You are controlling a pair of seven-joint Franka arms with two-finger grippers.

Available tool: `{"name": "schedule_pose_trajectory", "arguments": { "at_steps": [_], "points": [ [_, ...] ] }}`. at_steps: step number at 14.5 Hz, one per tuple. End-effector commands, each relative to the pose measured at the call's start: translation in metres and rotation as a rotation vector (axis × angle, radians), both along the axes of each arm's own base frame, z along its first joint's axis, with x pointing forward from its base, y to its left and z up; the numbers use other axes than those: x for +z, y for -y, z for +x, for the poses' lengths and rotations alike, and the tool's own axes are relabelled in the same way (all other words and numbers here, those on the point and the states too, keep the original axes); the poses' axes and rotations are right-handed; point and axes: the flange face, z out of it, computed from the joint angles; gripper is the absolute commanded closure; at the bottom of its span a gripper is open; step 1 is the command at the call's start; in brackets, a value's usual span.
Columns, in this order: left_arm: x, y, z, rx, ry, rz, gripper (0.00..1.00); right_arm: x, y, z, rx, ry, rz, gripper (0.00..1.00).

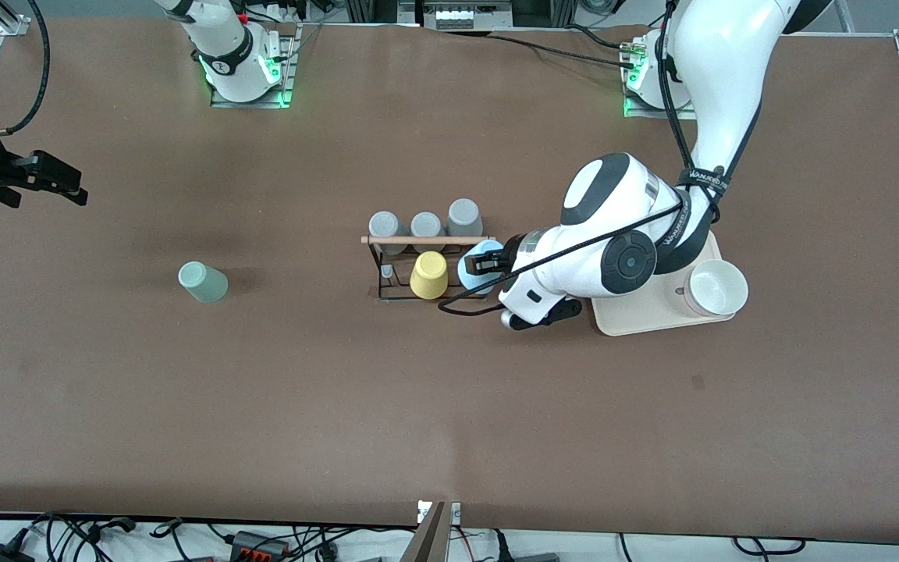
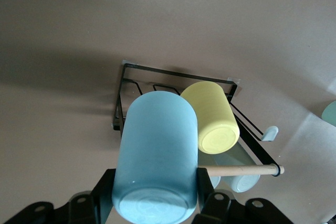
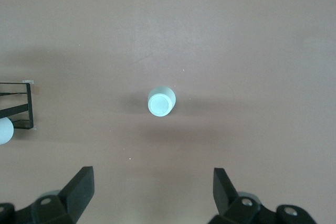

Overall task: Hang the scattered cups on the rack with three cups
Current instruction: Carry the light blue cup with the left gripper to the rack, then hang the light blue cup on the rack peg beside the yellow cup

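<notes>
L gripper (image 1: 484, 264) clamped on blue cup (image 1: 477, 265), over rack (image 1: 426, 265) beside yellow cup (image 1: 429, 275), not seated yet imo. Green cup (image 1: 203, 282) on table toward R arm's end, untouched (R gripper (image 3: 152, 192) waits over it, fingers apart).

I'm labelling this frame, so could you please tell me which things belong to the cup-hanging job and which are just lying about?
Job:
light blue plastic tumbler, in left gripper
sage green plastic tumbler
black wire rack
open right gripper

Lying about:
yellow cup
three grey cups
beige tray
white cup
</notes>
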Motion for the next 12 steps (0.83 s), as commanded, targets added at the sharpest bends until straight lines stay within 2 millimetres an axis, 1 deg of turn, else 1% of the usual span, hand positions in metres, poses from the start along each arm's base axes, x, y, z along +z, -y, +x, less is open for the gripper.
{"name": "schedule_pose_trajectory", "arguments": {
  "at_steps": [1, 2, 3, 4, 6, 8, 9, 10, 11, 12],
  "points": [
    [-0.010, 0.013, -0.003, -0.029, 0.008, 0.026, 0.90, 0.008, 0.002, -0.004, -0.015, 0.015, 0.014, 0.00],
    [-0.018, 0.021, -0.007, -0.043, 0.005, 0.029, 0.89, 0.008, 0.002, -0.004, -0.015, 0.015, 0.014, 0.00],
    [-0.020, 0.026, -0.008, -0.042, 0.016, 0.027, 0.89, 0.008, 0.001, -0.004, -0.014, 0.015, 0.014, 0.00],
    [-0.021, 0.028, -0.009, -0.043, 0.024, 0.027, 0.89, 0.008, 0.002, -0.004, -0.017, 0.015, 0.014, 0.00],
    [-0.027, 0.023, -0.007, -0.102, 0.077, 0.086, 0.82, 0.008, 0.002, -0.004, -0.015, 0.015, 0.014, 0.00],
    [-0.032, 0.027, -0.009, -0.142, 0.094, 0.096, 0.79, 0.008, 0.002, -0.004, -0.015, 0.015, 0.014, 0.00],
    [-0.042, 0.028, -0.010, -0.152, 0.085, 0.096, 0.69, 0.008, 0.002, -0.004, -0.017, 0.015, 0.014, 0.00],
    [-0.044, 0.029, -0.009, -0.149, 0.082, 0.092, 0.57, 0.008, 0.001, -0.004, -0.014, 0.015, 0.014, 0.00],
    [-0.044, 0.029, -0.009, -0.142, 0.078, 0.093, 0.51, 0.008, 0.002, -0.004, -0.015, 0.015, 0.014, 0.00],
    [-0.044, 0.029, -0.009, -0.137, 0.075, 0.094, 0.30, 0.008, 0.002, -0.004, -0.015, 0.015, 0.014, 0.00]
  ]
}}
